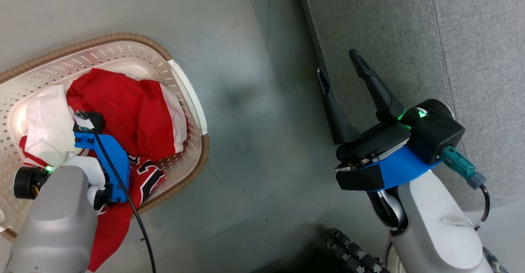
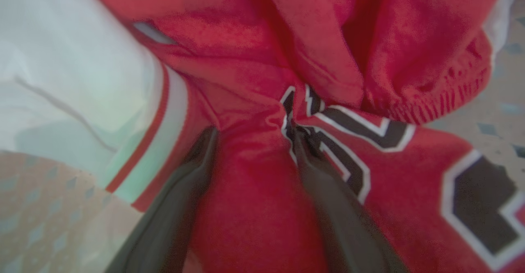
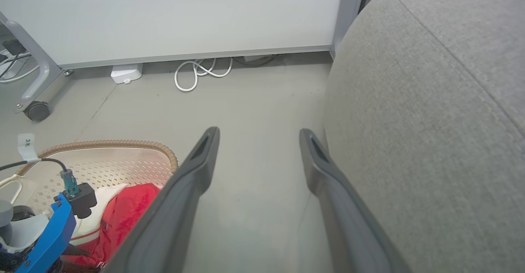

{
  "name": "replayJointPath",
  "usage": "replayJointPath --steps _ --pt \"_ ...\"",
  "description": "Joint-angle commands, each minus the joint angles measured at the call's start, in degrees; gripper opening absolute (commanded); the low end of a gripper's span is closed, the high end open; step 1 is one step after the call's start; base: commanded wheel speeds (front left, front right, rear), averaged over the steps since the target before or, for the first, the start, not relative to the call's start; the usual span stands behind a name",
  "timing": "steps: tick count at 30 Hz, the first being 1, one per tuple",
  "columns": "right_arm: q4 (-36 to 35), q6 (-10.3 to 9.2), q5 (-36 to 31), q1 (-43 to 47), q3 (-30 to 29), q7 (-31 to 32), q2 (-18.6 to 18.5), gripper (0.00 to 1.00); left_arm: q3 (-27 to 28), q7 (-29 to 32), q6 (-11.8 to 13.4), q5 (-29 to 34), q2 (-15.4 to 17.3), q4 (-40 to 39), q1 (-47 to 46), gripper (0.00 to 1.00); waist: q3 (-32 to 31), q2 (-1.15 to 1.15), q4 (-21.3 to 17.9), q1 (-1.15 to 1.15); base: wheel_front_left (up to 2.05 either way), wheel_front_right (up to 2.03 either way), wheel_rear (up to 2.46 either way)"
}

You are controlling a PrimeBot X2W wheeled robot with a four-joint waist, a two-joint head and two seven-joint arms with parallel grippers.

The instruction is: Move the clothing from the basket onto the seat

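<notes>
The cream basket [image 1: 135,43] with its brown rim stands on the floor at the left. Red shorts [image 1: 123,104] with an elastic waistband [image 2: 410,104] lie on top of the red jersey [image 1: 145,178], whose hem spills over the near rim. My left arm [image 1: 102,158] reaches down into the basket. The left gripper [image 2: 253,135] is open, its fingertips pressed into the jersey beside the black-and-white numbers, with fabric bulging between them. My right gripper [image 1: 338,64] is open and holds nothing, at the front edge of the light-grey seat [image 1: 389,26].
White cloth [image 1: 47,121] with a red stripe lies at the basket's left side. Bare grey floor [image 1: 262,121] separates basket and sofa. By the far wall are a coiled white cable [image 3: 197,74], a small white box [image 3: 126,74] and a wheeled frame leg [image 3: 37,108].
</notes>
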Motion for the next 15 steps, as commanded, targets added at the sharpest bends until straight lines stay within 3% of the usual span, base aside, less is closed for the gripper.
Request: replayJointPath --steps 1,2,4,5,15 --pt "-0.5 0.01 0.3 -1.2 -0.1 -0.3 0.0 1.0 -0.4 1.3 -0.4 -0.3 0.2 0.6 -0.8 1.0 0.4 0.0 -0.2 -0.01 0.0 0.0 0.0" --pt "-0.7 0.01 0.4 -1.3 -0.2 -0.3 0.0 1.0 -0.5 1.8 -0.4 -0.5 0.2 0.7 -0.9 0.85 0.5 0.0 -0.3 -0.01 0.0 0.0 0.0" --pt "-0.9 0.01 0.4 -1.3 -0.4 -0.3 0.0 1.0 -0.8 1.8 -0.5 -0.6 0.3 0.3 -1.2 0.06 0.7 0.0 -0.4 -0.01 0.0 0.0 0.0" --pt "-1.0 0.01 0.5 -1.3 -0.4 -0.3 0.0 1.0 -0.9 1.7 -0.5 -0.7 0.4 0.1 -1.2 0.0 0.8 0.0 -0.4 -0.01 0.0 0.0 0.0" --pt "-1.0 0.01 0.7 -1.3 -0.4 -0.3 0.0 1.0 -1.9 1.3 -0.5 -2.0 0.4 -1.1 -0.9 0.0 0.2 0.0 -0.3 -0.01 0.0 0.0 0.0"
